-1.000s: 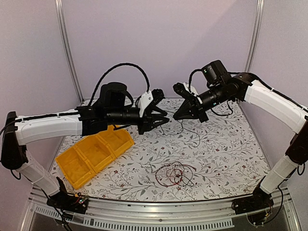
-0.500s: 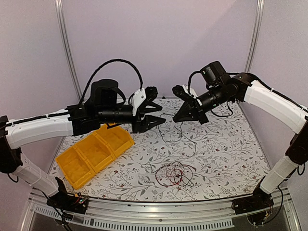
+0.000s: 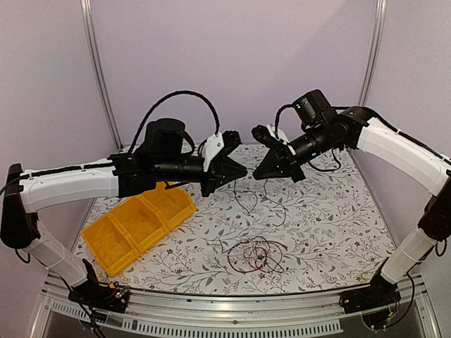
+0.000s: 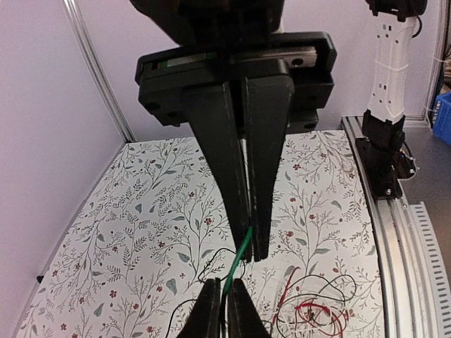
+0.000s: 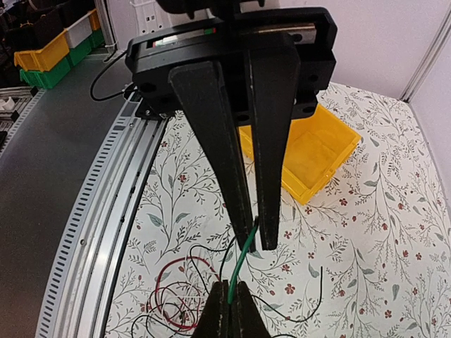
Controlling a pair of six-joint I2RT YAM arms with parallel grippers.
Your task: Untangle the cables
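**Operator:** Report tool state.

**Technician:** The left gripper (image 4: 250, 243) is closing on a green wire (image 4: 239, 264). The right gripper (image 5: 257, 236) is clamped on the same wire. The fingertips face each other, near together, raised above the table (image 3: 338, 218).

**Operator:** Where is the rest?

**Technician:** The cable tangle (image 3: 257, 255), red and black, lies near the front edge, well right of the yellow bin (image 3: 137, 225). Thin black strands (image 3: 246, 201) hang below the grippers. I cannot tell whether they are knotted to the green wire.

**Operator:** Handling notes?

**Technician:** The wire is judged light, limp and smooth-jacketed, so it is likely to slide through the pads. Grip near a free end or on a single outer loop, never the dense middle. Apply tension slowly, because a sharp pull would probably tighten any knot.
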